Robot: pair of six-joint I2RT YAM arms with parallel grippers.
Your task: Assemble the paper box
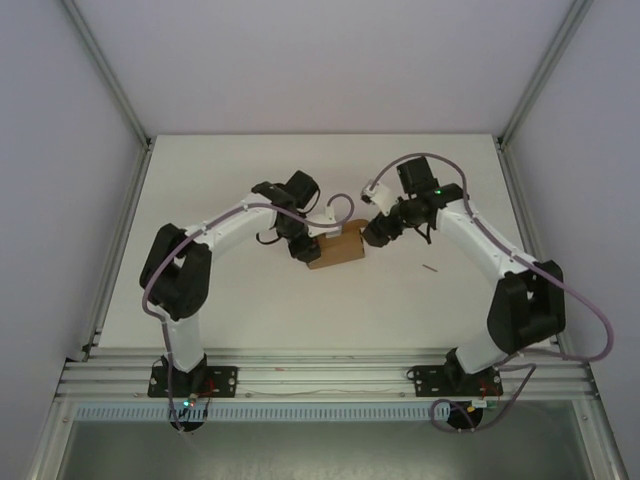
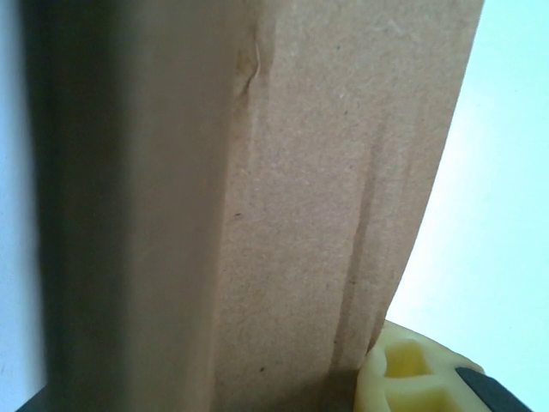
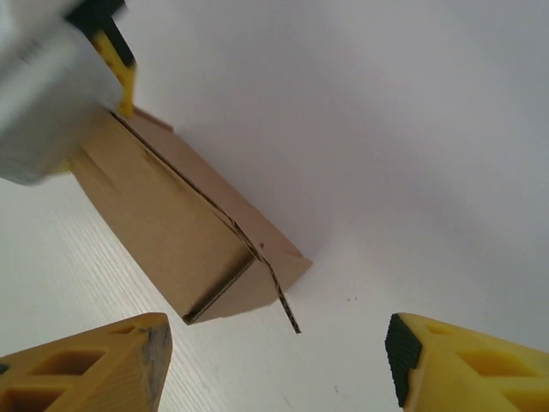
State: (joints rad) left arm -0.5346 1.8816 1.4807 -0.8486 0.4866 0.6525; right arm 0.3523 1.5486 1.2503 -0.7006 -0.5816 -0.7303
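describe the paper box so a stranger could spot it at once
Go to the middle of the white table. The paper box lies there, gripped by the left gripper, facing the open right gripper; it is the only brown cardboard thing around.

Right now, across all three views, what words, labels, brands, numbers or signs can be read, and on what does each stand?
None can be read.
The paper box is plain brown cardboard, unprinted on the faces shown.
The table carries no lettering.
Any label on the arms is too small to read from above.
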